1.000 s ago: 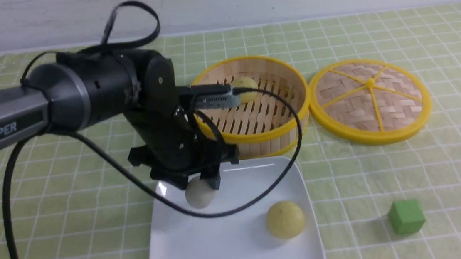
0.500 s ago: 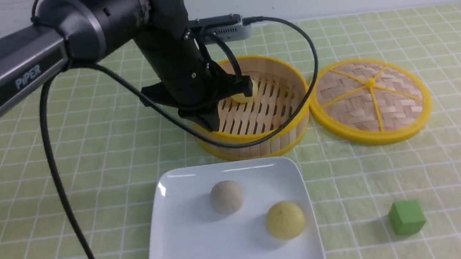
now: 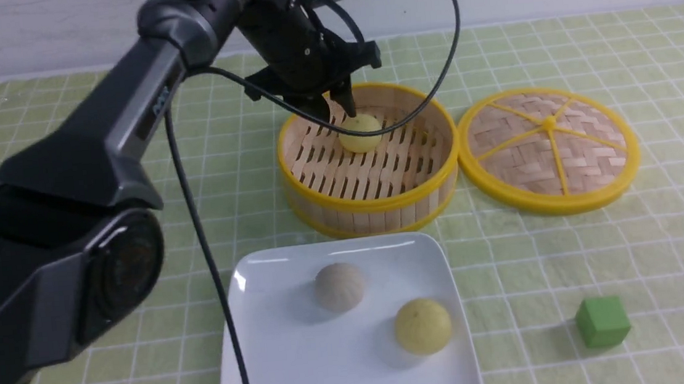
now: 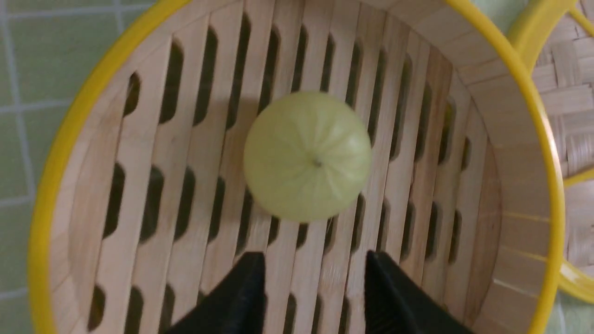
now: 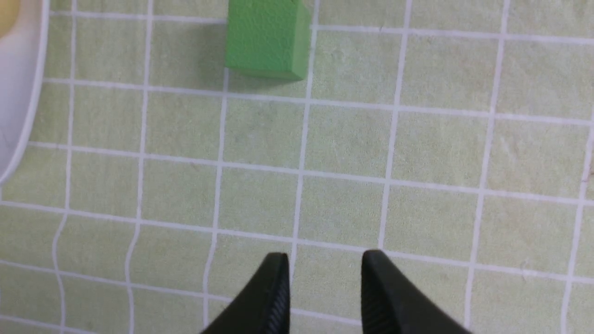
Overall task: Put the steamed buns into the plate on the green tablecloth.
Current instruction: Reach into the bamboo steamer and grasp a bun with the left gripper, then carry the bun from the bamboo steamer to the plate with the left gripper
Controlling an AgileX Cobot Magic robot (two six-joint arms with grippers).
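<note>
Over the steamer basket (image 3: 374,204), the left gripper (image 3: 335,111) hangs, fingers apart, above one yellow bun (image 3: 360,136); grey bun (image 3: 340,286) and second yellow bun (image 3: 423,326) sit on the plate (image 3: 283,370).

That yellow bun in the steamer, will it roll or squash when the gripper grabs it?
The bun is a smooth dome, so it may roll or slip if nudged off-centre, though the slatted steamer floor probably checks it. Its pleated matte skin looks soft, so a hard squeeze could dent it.
</note>
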